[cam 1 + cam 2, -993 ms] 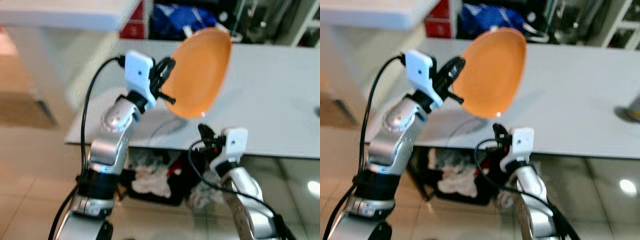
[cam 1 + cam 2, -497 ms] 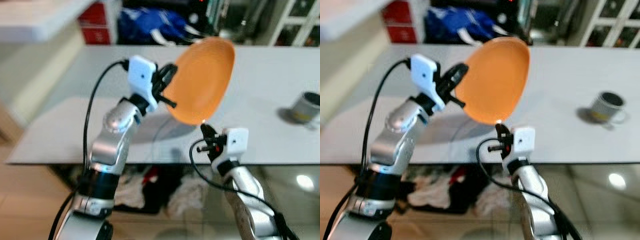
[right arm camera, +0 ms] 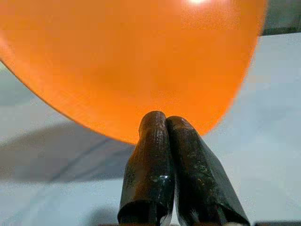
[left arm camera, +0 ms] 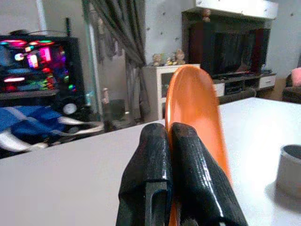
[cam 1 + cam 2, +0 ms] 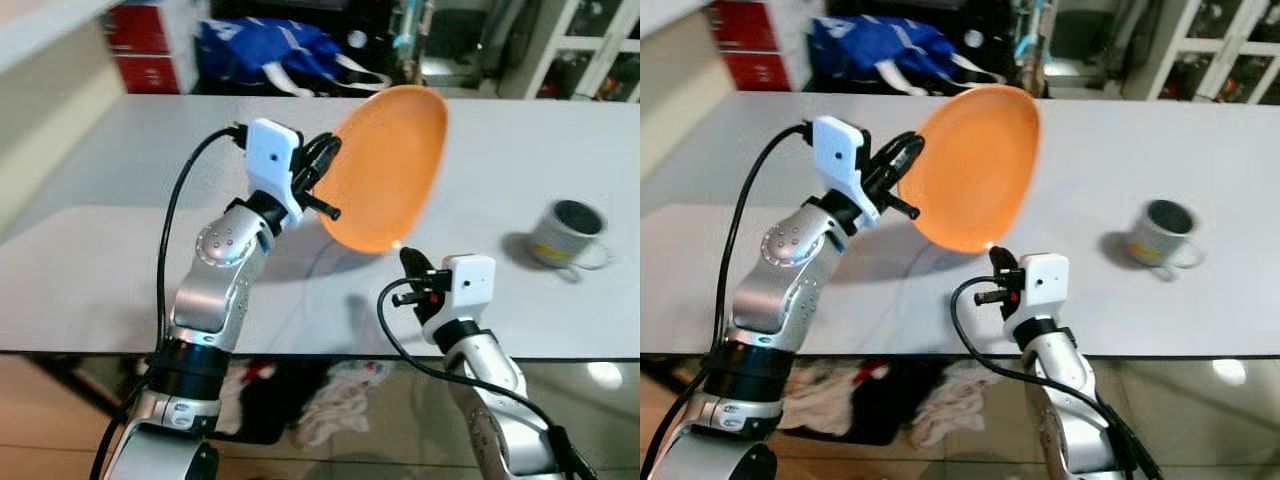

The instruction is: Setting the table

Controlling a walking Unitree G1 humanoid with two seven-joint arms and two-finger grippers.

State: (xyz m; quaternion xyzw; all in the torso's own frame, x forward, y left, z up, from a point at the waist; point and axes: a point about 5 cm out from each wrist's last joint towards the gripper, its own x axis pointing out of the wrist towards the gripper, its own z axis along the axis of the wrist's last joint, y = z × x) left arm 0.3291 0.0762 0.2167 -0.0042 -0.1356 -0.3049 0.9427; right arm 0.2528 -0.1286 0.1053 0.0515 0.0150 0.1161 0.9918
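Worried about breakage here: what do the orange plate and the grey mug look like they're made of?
The plate, held on edge in the left tool, looks like smooth, slightly glossy plastic: even orange with one small highlight. It might be glazed ceramic. The mug on the table looks metal or enamel: dull grey, thin rim.

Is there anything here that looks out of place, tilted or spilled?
Only the orange plate looks odd: the left pincer holds it by the rim, tilted steeply on edge above the white table. The grey mug stands upright, and nothing looks spilled.
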